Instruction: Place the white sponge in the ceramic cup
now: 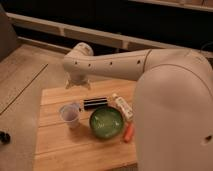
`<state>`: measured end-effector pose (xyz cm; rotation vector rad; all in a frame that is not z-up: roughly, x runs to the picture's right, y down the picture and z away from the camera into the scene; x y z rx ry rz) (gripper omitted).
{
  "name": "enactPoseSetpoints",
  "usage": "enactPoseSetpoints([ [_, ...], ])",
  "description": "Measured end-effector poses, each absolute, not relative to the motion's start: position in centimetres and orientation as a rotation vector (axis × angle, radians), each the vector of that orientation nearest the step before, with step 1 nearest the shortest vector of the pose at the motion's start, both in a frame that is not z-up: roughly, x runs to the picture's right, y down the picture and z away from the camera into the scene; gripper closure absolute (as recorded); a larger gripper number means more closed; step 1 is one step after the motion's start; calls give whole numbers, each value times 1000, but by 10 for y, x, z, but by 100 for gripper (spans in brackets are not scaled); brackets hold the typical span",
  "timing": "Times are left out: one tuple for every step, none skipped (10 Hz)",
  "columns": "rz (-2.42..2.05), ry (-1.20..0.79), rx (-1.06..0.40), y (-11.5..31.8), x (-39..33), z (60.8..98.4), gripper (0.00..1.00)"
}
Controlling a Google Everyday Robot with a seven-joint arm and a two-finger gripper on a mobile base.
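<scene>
The white sponge (122,106) lies on the wooden table (60,150), just right of and behind the green bowl. The ceramic cup (69,113) stands upright at the table's left, pale and with nothing showing inside. My gripper (78,85) hangs over the table's far edge, behind the cup and well left of the sponge. Its fingers point down, stand open and hold nothing. The white arm reaches in from the right.
A green bowl (106,122) sits in the table's middle between cup and sponge. A black cylinder (96,103) lies behind the bowl. An orange carrot-like piece (129,132) rests at the bowl's right. My large white body fills the right side.
</scene>
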<state>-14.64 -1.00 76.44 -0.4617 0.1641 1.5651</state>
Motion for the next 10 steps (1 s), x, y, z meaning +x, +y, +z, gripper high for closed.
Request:
enactPoseSetpoints([
  [1562, 185, -476, 0, -144, 767, 35],
  [1566, 204, -494, 11, -144, 772, 35],
  [1572, 217, -507, 19, -145, 778, 35],
  [1577, 238, -529, 32, -149, 789, 35],
  [1576, 251, -543, 40, -153, 799, 35],
  [1573, 258, -556, 45, -159, 808, 35],
  [1563, 261, -569, 50, -167, 819, 35],
  [1553, 261, -581, 54, -175, 827, 35],
  [1544, 265, -596, 59, -183, 837, 35],
  [1538, 274, -610, 65, -188, 845, 35],
])
